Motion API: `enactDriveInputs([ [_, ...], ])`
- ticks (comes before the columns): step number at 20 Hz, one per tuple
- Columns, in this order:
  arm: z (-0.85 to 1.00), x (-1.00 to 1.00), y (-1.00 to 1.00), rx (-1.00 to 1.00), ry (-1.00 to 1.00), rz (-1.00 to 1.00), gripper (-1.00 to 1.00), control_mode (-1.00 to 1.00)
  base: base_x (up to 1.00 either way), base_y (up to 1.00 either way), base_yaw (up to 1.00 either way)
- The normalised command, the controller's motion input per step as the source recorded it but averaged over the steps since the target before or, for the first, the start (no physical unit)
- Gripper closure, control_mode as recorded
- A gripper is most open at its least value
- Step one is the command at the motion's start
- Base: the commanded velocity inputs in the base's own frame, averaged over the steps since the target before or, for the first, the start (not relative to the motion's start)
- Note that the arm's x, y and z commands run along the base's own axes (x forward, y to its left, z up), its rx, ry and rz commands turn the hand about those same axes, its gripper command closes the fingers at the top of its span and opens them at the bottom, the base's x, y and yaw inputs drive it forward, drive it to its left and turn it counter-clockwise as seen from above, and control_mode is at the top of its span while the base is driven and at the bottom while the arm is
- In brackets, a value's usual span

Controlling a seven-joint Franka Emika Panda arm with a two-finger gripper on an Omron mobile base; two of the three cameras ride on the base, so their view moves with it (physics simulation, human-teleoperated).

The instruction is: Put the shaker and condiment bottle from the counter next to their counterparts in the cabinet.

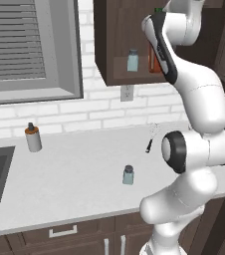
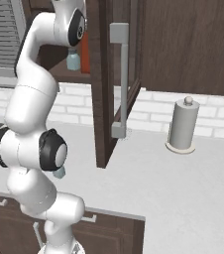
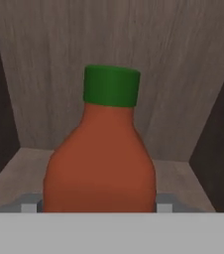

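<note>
Teal shaker (image 1: pixel 128 175) standing on the white counter (image 1: pixel 74 189), robot arm reaching up past it, gripper (image 3: pixel 99 203) clamped on the red condiment bottle (image 3: pixel 101 154) inside the cabinet (image 1: pixel 117 45), twin shaker (image 1: pixel 132 60) shelved alongside.

Red-orange condiment bottle (image 3: pixel 101 158), green cap (image 3: pixel 111 86)
</note>
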Motion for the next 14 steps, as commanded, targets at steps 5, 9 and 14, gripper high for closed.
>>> enactDriveInputs([
  [5, -0.80, 0.00, -0.13, -0.07, -0.36, 0.00, 1.00, -1.00, 0.00, 0.00, 0.00],
  [9, -0.65, 0.11, -0.10, -0.04, -0.18, 0.00, 1.00, -1.00, 0.00, 0.00, 0.00],
  [14, -0.55, 0.36, -0.05, -0.03, -0.12, 0.00, 1.00, -1.00, 0.00, 0.00, 0.00],
])
